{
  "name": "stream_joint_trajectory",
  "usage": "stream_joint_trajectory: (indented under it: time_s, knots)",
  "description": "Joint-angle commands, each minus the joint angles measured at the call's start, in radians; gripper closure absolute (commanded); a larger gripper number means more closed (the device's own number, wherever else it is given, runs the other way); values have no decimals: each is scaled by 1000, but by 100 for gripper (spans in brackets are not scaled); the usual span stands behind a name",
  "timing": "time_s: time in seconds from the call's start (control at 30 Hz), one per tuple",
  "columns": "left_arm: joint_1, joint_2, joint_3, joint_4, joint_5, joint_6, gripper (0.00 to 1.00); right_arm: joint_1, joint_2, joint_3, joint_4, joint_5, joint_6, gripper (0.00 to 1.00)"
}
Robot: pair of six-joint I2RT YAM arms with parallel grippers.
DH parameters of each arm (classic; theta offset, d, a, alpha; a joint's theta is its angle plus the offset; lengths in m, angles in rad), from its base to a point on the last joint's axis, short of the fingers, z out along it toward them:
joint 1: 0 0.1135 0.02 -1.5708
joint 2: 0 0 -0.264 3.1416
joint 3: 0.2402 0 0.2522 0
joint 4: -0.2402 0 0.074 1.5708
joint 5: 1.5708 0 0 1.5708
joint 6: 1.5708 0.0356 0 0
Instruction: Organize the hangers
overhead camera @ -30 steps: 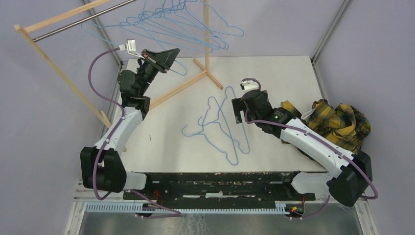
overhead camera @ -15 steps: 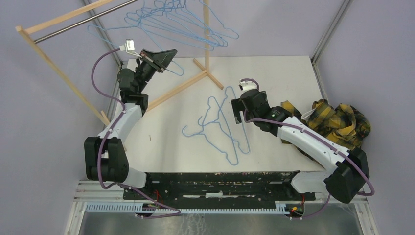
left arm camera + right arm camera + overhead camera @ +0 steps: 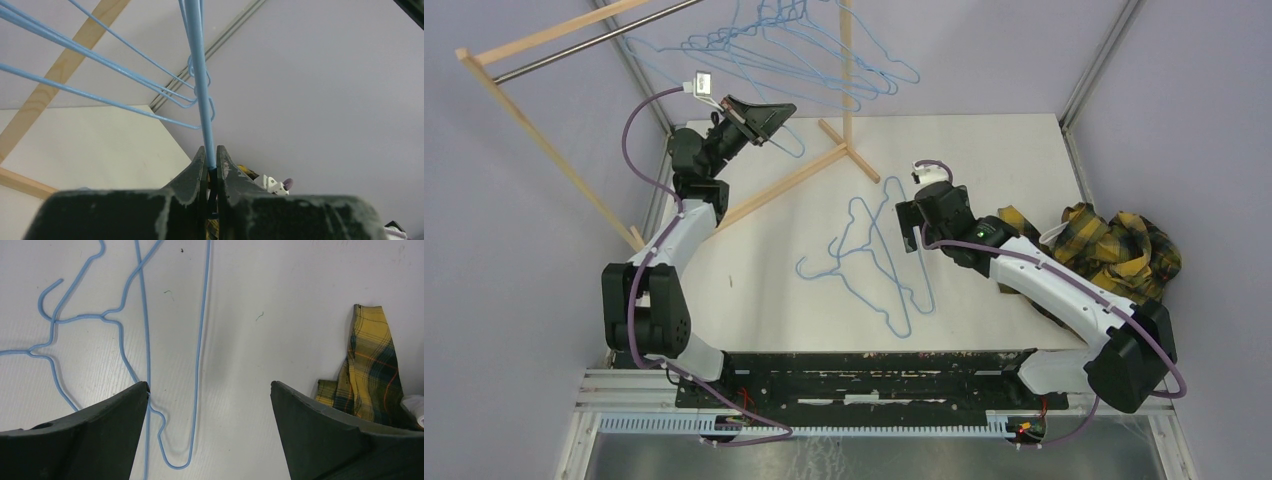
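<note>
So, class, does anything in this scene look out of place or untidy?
Yes. Thin light-blue wire hangers lie tangled flat on the white table, not hanging up at the wooden rack like the others. A yellow plaid cloth sits crumpled at the table's right edge.

No text, label, brand, number or sign legible anywhere: nothing to read on the hangers [image 3: 861, 252], on the counter [image 3: 754, 260] or on the plaid cloth [image 3: 1114, 250] at its right edge.
</note>
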Motion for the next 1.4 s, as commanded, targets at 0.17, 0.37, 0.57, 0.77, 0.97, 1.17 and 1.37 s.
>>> stream_joint_trajectory:
  time_s: [0.17,0.37,0.57,0.77,0.97,1.17,1.37]
  knots:
    - [-2,-82,52,-217,59,39,38,-4,-8,13,40,-25,0,0]
    - [1,-161,90,-325,45,110,0,-3,-15,9,33,-88,-14,0]
    - [7,-283,71,-483,10,212,1,-2,36,19,34,-262,-37,0]
    - [12,-442,17,-789,-83,388,1,21,150,35,57,-410,-37,8]
    - [15,-587,-95,-934,-107,436,1,82,260,90,75,-447,-34,18]
    - [14,-683,-180,-1062,-140,490,1,153,371,162,82,-472,-25,23]
    - [14,-762,-269,-1113,-162,500,0,221,511,224,100,-469,5,30]
